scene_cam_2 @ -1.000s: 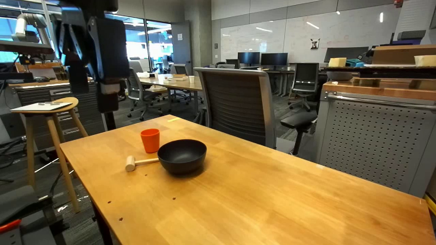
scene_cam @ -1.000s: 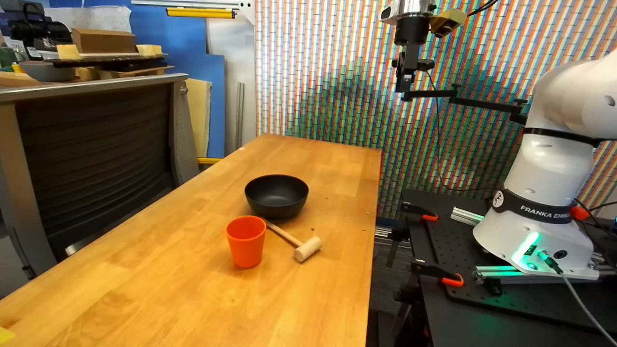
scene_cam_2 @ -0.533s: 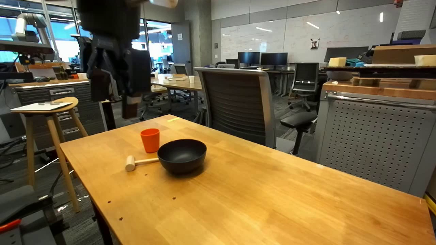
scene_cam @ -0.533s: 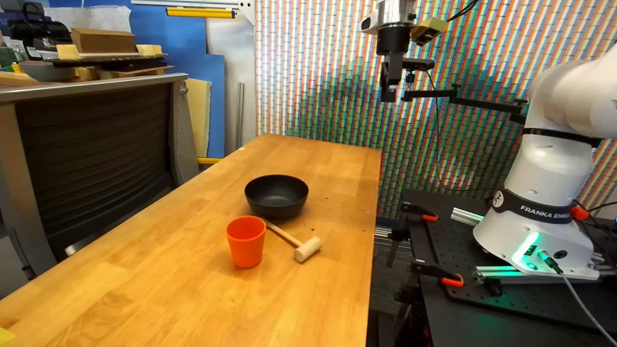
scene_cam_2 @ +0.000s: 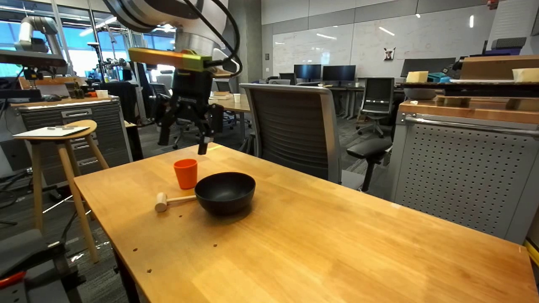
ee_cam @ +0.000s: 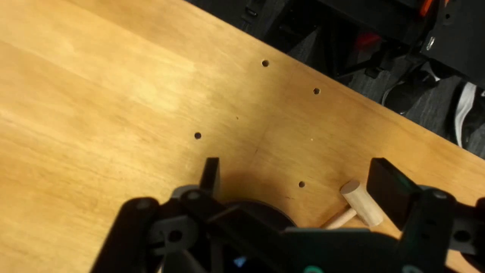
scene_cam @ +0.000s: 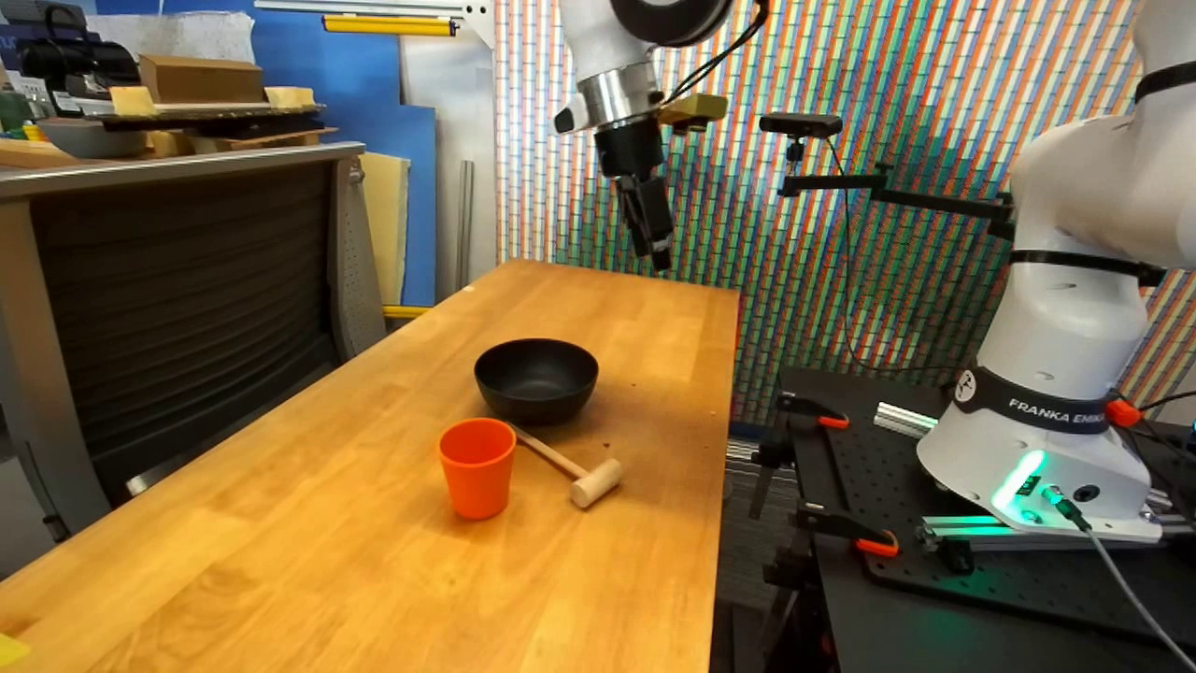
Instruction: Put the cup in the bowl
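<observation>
Gripper [scene_cam_2: 184, 143] aloft, angled downward, fingers [scene_cam_2: 203, 148] spread

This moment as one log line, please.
black two-finger gripper: open, holding nothing; round black bowl: empty; orange tapered plastic cup: upright, outside bowl; light wooden mallet: lying nearby; placement: pending

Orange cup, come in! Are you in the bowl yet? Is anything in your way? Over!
End effector open, empty, above table. Cup upright on table, outside bowl. Wooden mallet near both, maybe in the way.
</observation>
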Available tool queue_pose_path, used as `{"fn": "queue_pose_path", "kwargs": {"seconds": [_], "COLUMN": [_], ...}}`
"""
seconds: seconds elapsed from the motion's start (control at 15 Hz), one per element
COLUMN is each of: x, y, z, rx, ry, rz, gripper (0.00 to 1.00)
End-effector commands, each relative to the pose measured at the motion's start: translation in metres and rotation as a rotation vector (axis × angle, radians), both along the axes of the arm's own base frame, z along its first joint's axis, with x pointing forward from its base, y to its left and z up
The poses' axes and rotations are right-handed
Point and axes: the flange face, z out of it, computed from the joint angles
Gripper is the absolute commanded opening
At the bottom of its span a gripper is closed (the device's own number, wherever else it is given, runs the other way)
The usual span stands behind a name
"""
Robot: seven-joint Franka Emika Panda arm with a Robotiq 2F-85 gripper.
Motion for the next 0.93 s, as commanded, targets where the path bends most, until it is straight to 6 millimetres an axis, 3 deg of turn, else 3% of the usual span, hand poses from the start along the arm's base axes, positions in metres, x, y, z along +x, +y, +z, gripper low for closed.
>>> {"fn": "queue_pose_path", "kwargs": {"seconds": [0.0,0.2,0.47,0.67,0.87], "x": [0.071,0.113,0.156,0.181,0.194], "y": [0.037,0.072,0.117,0.143,0.166], "z": [-0.024,-0.047,-0.073,-0.084,-0.087], "rx": [-0.005,0.009,0.066,0.106,0.13], "ry": [0.036,0.033,0.044,0.051,0.078], "rz": [0.113,0.176,0.242,0.264,0.265], "gripper": [1.0,1.0,1.0,1.0,1.0]}}
